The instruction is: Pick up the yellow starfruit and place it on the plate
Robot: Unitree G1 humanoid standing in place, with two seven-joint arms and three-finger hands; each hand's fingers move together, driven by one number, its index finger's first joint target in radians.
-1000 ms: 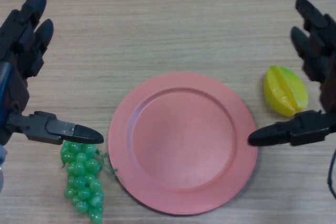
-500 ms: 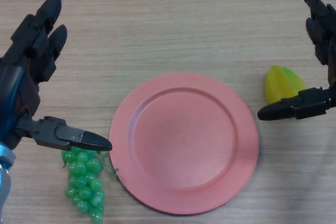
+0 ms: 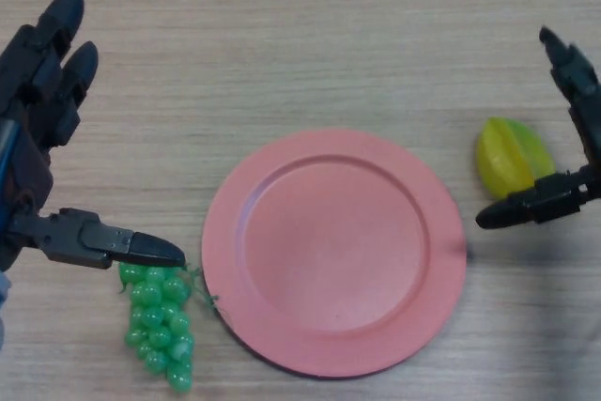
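Observation:
The yellow starfruit [image 3: 509,156] lies on the wooden table to the right of the pink plate [image 3: 333,251]. The plate holds nothing. My right hand [image 3: 575,129] is open at the right edge, with its fingers beyond the starfruit and its thumb just in front of it; whether it touches the fruit I cannot tell. My left hand [image 3: 38,138] is open at the left edge, away from the starfruit, with its thumb above the grapes.
A bunch of green grapes [image 3: 158,321] lies at the plate's lower left, close to its rim. Bare wooden table [image 3: 300,35] stretches behind the plate.
My right hand has moved right and down, so less of it shows and the thumb has shifted from the plate's rim to beside the starfruit. The left hand has wavered slightly.

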